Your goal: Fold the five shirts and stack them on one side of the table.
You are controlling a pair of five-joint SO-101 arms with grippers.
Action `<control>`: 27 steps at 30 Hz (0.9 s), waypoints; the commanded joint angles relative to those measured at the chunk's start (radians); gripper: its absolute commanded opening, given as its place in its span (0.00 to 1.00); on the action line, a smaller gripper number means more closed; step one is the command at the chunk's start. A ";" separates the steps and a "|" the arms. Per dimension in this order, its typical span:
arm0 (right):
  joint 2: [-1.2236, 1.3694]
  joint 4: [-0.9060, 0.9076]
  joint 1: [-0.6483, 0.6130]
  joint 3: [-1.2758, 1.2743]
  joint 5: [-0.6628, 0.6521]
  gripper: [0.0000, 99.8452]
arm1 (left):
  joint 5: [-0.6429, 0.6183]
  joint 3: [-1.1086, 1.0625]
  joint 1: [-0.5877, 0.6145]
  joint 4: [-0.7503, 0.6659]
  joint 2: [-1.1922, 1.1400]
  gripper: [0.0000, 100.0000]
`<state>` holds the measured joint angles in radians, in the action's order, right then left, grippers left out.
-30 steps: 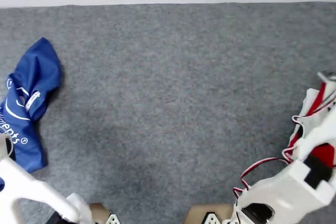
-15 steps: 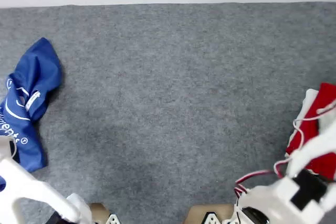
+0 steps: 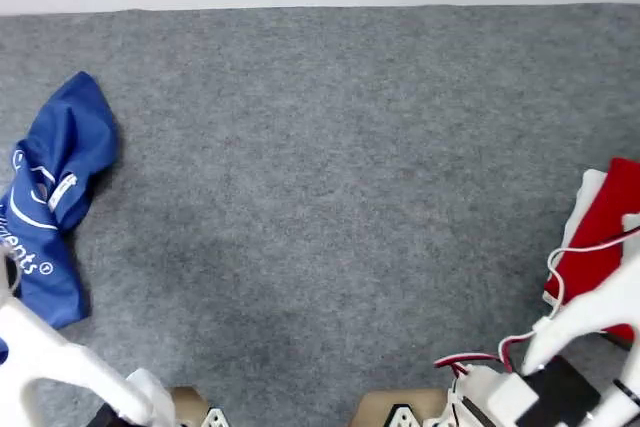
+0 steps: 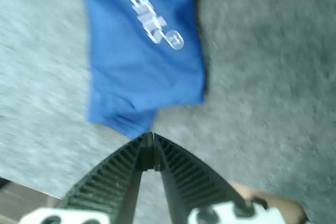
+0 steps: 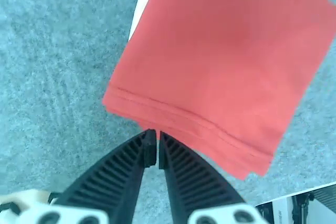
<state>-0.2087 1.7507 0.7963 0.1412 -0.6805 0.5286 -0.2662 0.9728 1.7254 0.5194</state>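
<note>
As the red shirt lies folded, with left gripper and right gripper clenched empty, the blue shirt should be grasped next.

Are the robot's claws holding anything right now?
No, nothing. The left gripper is shut just off the blue shirt; the right gripper is shut at the hem of the red shirt.
</note>
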 commanded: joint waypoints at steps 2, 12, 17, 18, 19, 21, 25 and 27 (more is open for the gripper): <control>-0.114 0.041 -0.027 -0.081 0.002 0.01 | 0.031 0.073 -0.069 0.029 0.021 0.13; -0.383 0.042 -0.236 -0.350 0.008 0.01 | 0.373 -0.019 -0.061 -0.032 -0.212 0.17; -0.455 0.042 -0.286 -0.465 0.008 0.01 | 0.523 0.018 -0.054 -0.052 -0.381 0.17; -0.464 0.042 -0.289 -0.483 0.009 0.01 | 0.543 0.033 -0.054 -0.057 -0.408 0.17; -0.469 0.042 -0.289 -0.500 0.018 0.01 | 0.562 0.041 -0.054 -0.068 -0.434 0.17; -0.473 0.042 -0.289 -0.517 0.066 0.01 | 0.594 0.044 -0.054 -0.100 -0.485 0.18; -0.481 0.044 -0.289 -0.514 0.100 0.01 | 0.601 0.047 -0.040 -0.204 -0.575 0.19; -0.481 0.044 -0.289 -0.514 0.106 0.01 | 0.603 0.045 -0.038 -0.259 -0.623 0.19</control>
<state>-0.6644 1.7522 0.5186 -0.3805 -0.5946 1.1193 -0.2570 0.9283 1.5382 -0.0667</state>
